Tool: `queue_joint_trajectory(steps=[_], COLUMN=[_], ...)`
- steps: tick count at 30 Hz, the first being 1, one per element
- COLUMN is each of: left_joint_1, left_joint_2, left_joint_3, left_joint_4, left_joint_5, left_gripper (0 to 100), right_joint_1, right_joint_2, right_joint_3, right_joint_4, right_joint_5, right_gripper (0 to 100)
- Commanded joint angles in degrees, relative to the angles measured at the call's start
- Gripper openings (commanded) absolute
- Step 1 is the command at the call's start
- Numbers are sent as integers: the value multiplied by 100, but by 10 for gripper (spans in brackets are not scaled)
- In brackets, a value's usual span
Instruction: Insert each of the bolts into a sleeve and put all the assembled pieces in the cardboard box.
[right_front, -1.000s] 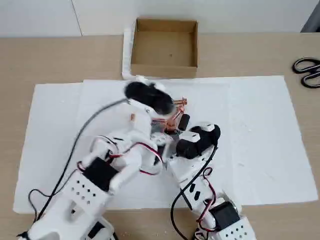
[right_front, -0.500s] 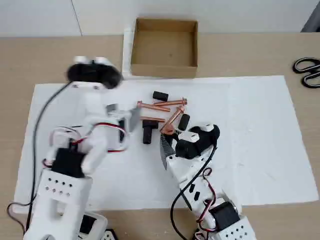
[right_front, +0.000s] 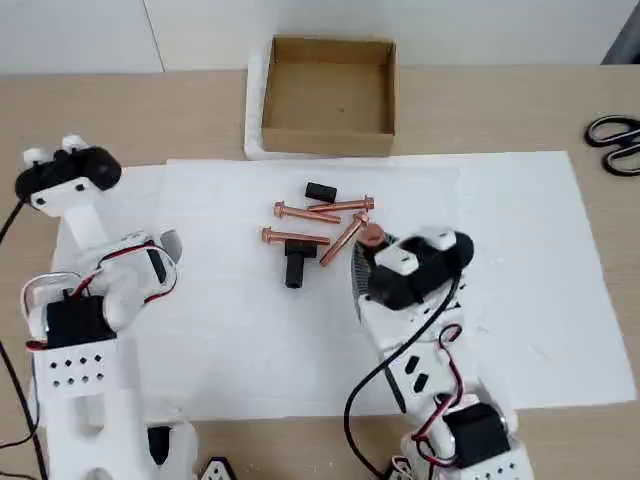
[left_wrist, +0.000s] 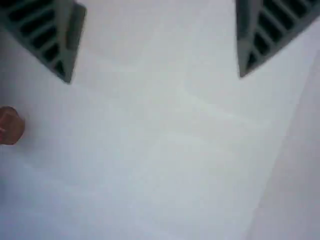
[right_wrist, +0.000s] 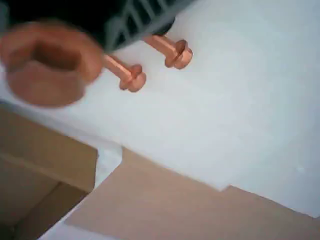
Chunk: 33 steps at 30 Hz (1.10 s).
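High view: my left arm has swung off the pile, from over the middle out to the 9 o'clock edge of the white sheet (right_front: 520, 260). My left gripper (right_front: 165, 248) hangs there spread wide, holding nothing. That uncovers the work: four loose bolts (right_front: 305, 212) and three black sleeves (right_front: 294, 265) lie bunched at the centre, none mated. The cardboard box (right_front: 330, 95) at 12 o'clock has nothing in it, so I judge the task barely begun. My right gripper (right_front: 366, 250) has shifted a little toward 3 o'clock of the pile, and a copper bolt (right_front: 372, 235) shows its round head at the tip. The bolts are copper-coloured metal with flanged heads and slim shanks. The sleeves are short, matte, stubby cylinders.

Left wrist view: my left gripper (left_wrist: 152, 75) has its grey ribbed jaws far apart over the matte, faintly creased white sheet (left_wrist: 175, 165), with one bolt head (left_wrist: 10, 125) nearby.

Right wrist view: the copper bolt (right_wrist: 45, 62) looms close against my dark ribbed jaw, so I take it to be pinched there. Beyond it lie two loose bolts (right_wrist: 134, 79), then the sheet's edge, the tan table (right_wrist: 175, 210) and a brown wall of the cardboard box (right_wrist: 45, 165).
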Motion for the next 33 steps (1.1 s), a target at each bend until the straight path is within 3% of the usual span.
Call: queue_joint_trajectory(steps=[1,11,19,33], left_joint_1=[-44,-44,-44,-44], left_joint_2=[-123,-123,-123,-123], left_joint_3=[-13,-13,-4,145], left_joint_4=[26,44,53,35], left_joint_5=[-35,-44,-457,-475], left_gripper=[206,206,206,206], right_joint_1=[198,954,1218,1218], right_joint_2=[1279,6141,9701,13657], right_joint_3=[-1451,-5169,-7930,-11754], right_joint_4=[-435,-1684,-2510,-2501], right_joint_5=[97,79,79,97], right_gripper=[3,3,3,3])
